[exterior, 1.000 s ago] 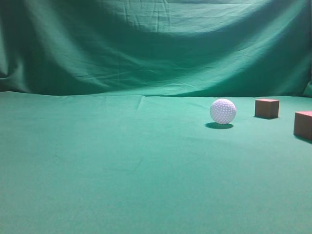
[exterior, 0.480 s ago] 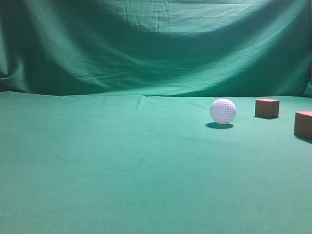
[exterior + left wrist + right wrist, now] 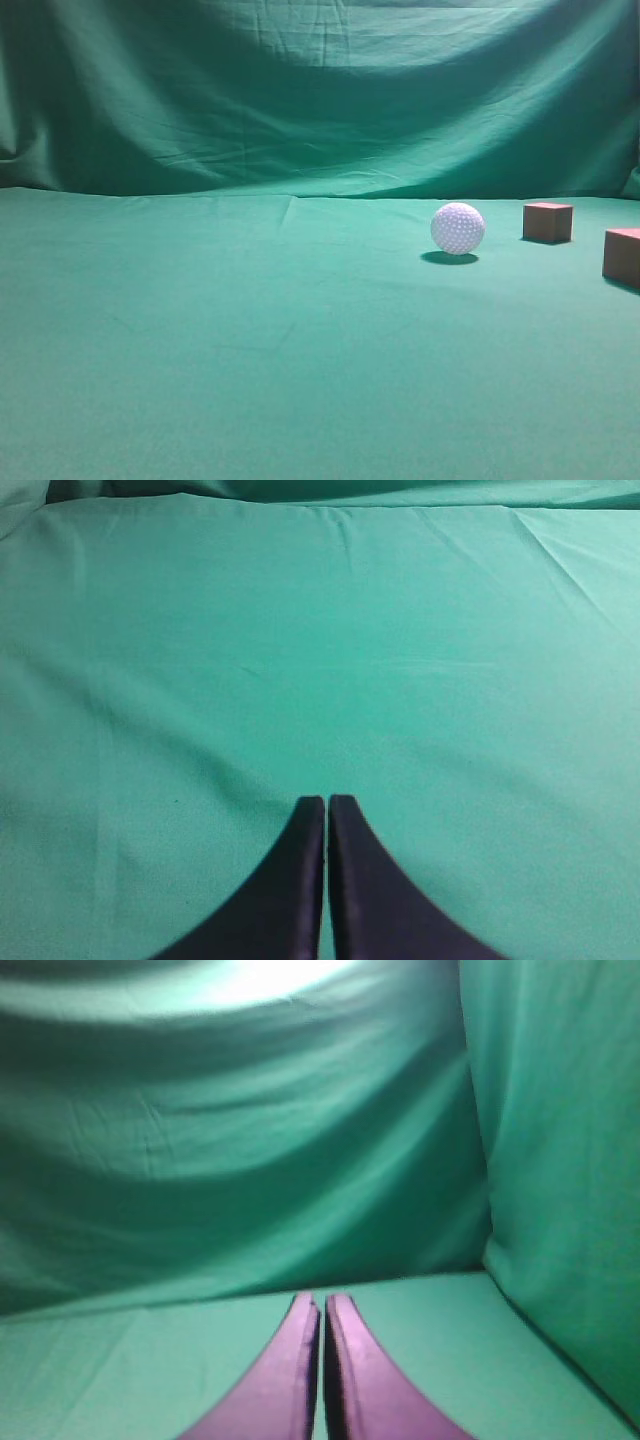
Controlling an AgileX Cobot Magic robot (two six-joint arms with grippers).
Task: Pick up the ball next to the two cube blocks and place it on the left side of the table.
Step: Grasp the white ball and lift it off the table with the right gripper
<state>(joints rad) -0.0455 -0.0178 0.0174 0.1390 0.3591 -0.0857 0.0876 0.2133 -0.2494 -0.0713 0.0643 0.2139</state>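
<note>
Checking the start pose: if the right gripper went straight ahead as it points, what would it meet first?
Probably the draped green backdrop; the right gripper is shut, and nothing else shows ahead, though depth is unclear.

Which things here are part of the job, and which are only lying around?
Job: ball; two blocks as landmark; table; left gripper and right gripper, both shut and empty.
Just there: backdrop cloth.

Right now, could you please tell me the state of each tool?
Left tool: closed, holding nothing.
Right tool: closed, holding nothing.
</note>
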